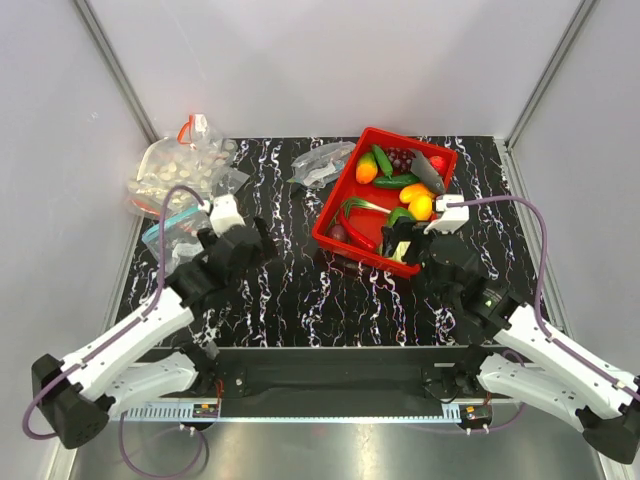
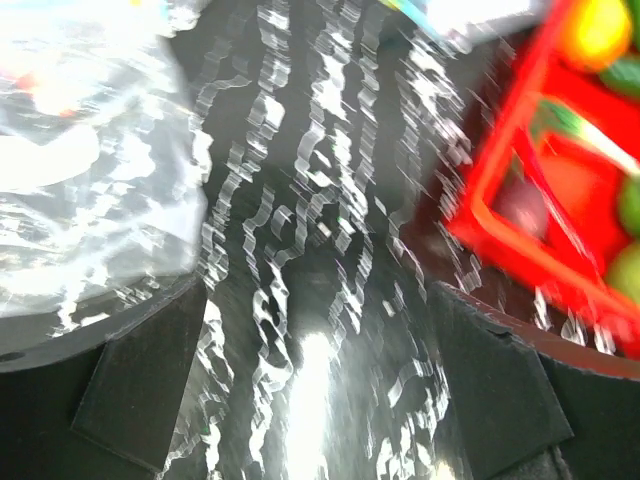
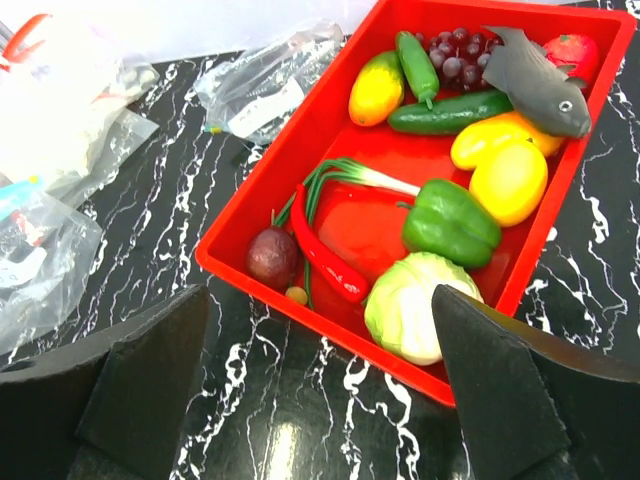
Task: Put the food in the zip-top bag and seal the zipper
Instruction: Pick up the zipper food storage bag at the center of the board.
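Left gripper (image 2: 320, 400): released. I see both fingers spread wide with only the table (image 1: 300, 290) between them. It hangs well above the left-centre of the black marbled top.
Right gripper (image 3: 320, 400): also released and holding nothing. It is poised high above the near rim of the red tray (image 3: 290, 140).
Left wrist view: badly blurred. I can make out crinkled clear plastic on the left and the tray's red wall on the right, no more.
Red chilli (image 3: 325, 260): lying in the tray's near left part, beside a dark red onion (image 3: 272, 257).
Green bell pepper (image 3: 450, 222): mid-tray, just beyond the pale green round piece (image 3: 415, 305), which sits against the near wall.
Rest of the tray: yellow fruits (image 3: 510, 180), a cucumber (image 3: 445, 112), grapes (image 3: 460, 50) and a grey fish (image 3: 535, 80) toward the far end.
Zip-top bag (image 1: 175, 232): flat on the table's left edge, just beside my left arm and well apart from the tray. I see no food in it.
Zipper (image 1: 168, 222): a teal strip running across the bag's far side — I cannot tell whether it is pressed closed.
Far left: a bag of white round pieces (image 1: 180, 165).
Far centre: a small clear packet (image 1: 322, 163), beside the tray's far-left corner.
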Available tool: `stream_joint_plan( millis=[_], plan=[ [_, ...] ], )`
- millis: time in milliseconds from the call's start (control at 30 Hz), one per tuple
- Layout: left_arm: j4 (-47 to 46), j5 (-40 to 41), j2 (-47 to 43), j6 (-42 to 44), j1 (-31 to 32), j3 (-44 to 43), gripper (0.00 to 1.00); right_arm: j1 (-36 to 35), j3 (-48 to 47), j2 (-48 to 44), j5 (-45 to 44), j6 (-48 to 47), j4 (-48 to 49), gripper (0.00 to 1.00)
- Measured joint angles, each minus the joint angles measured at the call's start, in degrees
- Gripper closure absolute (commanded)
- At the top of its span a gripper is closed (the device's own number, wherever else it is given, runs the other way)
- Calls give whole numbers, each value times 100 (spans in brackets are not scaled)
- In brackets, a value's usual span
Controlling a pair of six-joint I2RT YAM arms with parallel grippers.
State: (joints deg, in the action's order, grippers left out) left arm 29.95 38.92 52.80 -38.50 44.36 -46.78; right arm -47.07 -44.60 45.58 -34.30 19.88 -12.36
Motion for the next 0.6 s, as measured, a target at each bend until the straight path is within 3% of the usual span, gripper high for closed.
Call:
stream_joint_plan(
  millis=[200, 400, 600],
  plan=[
    [-232, -590, 734, -240, -1718, -302, 1, 0, 201, 46, 199, -151, 393, 0],
    [-313, -903, 1209, -758, -2796, -372, 1, 0, 214, 490, 651, -262, 579, 0],
    [52, -1106, 2245, -1436, -4371, -1410, 1, 0, 214, 743, 1012, -323, 573, 0]
  ],
)
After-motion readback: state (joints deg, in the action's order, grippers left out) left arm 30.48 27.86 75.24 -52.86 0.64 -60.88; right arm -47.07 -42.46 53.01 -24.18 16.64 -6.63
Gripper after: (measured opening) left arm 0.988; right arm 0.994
